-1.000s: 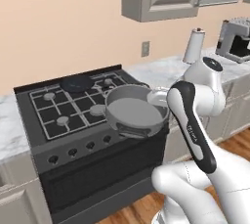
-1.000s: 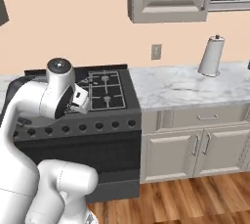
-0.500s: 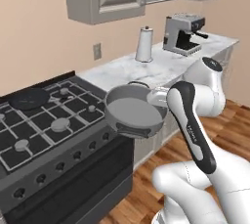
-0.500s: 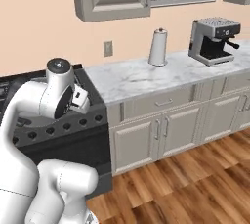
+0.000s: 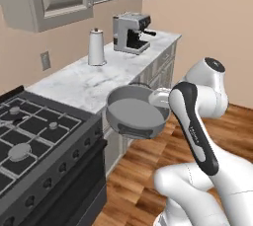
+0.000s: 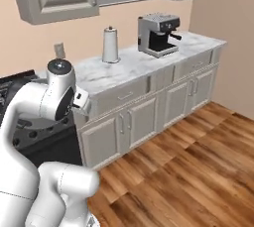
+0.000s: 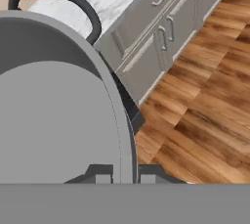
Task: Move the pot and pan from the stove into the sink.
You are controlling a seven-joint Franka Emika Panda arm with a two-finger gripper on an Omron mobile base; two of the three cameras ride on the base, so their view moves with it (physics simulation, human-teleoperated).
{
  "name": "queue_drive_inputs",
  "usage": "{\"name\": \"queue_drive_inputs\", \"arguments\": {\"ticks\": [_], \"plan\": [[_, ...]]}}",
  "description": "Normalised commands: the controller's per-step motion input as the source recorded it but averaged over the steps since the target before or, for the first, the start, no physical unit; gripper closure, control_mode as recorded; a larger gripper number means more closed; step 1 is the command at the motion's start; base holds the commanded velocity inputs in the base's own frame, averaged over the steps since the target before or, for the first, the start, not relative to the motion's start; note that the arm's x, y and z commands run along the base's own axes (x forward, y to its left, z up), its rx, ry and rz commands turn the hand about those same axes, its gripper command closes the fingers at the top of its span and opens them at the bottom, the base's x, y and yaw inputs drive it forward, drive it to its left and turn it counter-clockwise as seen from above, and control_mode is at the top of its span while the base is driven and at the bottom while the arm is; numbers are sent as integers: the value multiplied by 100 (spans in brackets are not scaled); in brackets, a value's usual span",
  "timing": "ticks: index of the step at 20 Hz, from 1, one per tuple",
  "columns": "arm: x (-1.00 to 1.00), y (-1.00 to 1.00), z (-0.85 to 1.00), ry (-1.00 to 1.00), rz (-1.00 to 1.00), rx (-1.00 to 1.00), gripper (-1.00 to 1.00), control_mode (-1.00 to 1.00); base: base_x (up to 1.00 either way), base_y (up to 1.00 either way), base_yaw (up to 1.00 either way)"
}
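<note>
So my gripper (image 7: 125, 173) is pinched on the rim of the grey pot (image 5: 136, 112), holding it up in the air off the counter's front edge. Stove (image 5: 34, 143) sits just left, and farther back there's a coffee machine (image 5: 130, 32).

From behind the arm, left and right, we share the counter (image 5: 94, 84) and coffee machine (image 6: 158, 34); our hand view hugs the pot (image 7: 53, 115).

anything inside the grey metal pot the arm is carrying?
The round grey metal pot looks empty: its bare grey floor shows in the left base and hand views. The gripper clamps its rim, and that wall hides a sliver of the floor.
</note>
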Motion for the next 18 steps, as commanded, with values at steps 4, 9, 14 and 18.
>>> {"name": "queue_drive_inputs", "arguments": {"ticks": [4, 9, 14, 18], "plan": [[0, 0, 0, 0, 0, 0, 100, 100, 1, -1, -50], [0, 0, 0, 0, 0, 0, 100, 100, 1, -1, -50], [0, 0, 0, 0, 0, 0, 100, 100, 0, -2, -50], [0, 0, 0, 0, 0, 0, 100, 100, 0, -3, -50]]}}
